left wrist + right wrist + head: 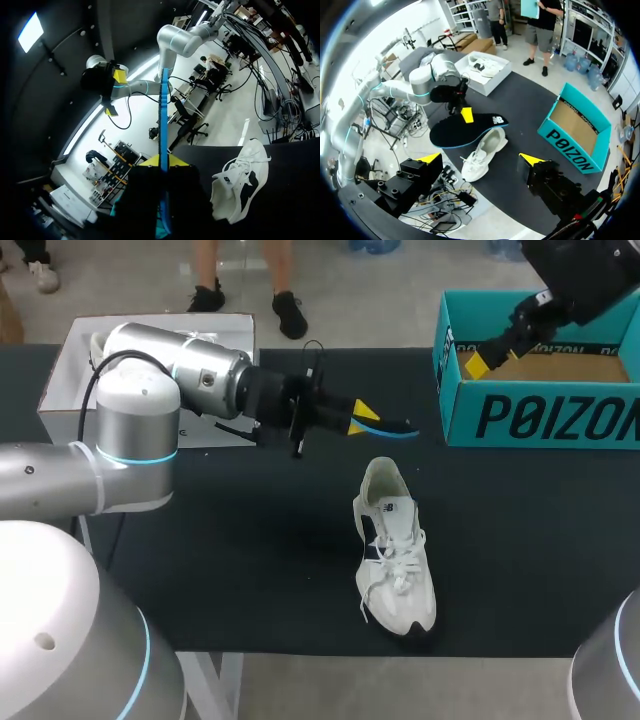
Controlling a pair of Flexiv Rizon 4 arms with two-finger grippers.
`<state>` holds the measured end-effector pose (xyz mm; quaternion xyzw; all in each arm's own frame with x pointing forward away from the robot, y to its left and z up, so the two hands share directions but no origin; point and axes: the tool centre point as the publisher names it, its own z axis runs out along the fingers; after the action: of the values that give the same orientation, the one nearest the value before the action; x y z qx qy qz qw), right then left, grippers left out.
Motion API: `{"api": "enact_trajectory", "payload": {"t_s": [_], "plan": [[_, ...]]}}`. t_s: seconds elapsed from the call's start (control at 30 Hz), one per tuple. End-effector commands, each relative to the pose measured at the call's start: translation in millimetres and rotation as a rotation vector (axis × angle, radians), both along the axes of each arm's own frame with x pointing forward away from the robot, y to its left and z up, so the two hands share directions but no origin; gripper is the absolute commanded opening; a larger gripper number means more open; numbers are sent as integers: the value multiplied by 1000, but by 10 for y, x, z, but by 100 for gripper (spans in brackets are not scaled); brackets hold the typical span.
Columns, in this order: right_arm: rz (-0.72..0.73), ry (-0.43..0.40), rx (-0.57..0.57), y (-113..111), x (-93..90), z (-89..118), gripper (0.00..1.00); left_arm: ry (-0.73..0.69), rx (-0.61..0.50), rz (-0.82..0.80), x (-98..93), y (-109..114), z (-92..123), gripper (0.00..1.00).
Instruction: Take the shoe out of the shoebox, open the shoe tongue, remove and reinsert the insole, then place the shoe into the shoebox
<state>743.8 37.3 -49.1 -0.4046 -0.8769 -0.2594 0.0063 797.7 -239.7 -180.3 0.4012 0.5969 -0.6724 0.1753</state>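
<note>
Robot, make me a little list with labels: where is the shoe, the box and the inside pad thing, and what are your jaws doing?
shoe: white, on the dark table, outside the shoebox
shoebox: teal, open, looks empty
insole: black with a blue edge, held in the air above the table
left jaws: shut on the insole
right jaws: open, holding nothing
white box: at the table's far left corner

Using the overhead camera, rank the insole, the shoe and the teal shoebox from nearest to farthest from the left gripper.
1. The insole, held in the left gripper.
2. The shoe, lying on the table nearby, toward the robot.
3. The teal shoebox, at the table's far right.
</note>
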Motion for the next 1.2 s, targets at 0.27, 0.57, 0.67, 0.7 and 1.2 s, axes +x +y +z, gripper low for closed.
{"api": "enact_trajectory", "payload": {"t_s": [0.27,0.57,0.67,0.7,1.2], "plan": [[-1,3,-3,14,21,-3,100,201,27,-47,-42,2,33,0],[-1,3,-3,14,21,-3,100,508,92,-85,-180,86,107,0],[-1,3,-3,14,21,-3,100,619,110,-111,-190,123,103,0],[-1,3,-3,14,21,-3,100,651,142,-99,-195,134,110,0],[-1,3,-3,14,21,-3,100,681,62,-202,-312,300,284,0]]}}
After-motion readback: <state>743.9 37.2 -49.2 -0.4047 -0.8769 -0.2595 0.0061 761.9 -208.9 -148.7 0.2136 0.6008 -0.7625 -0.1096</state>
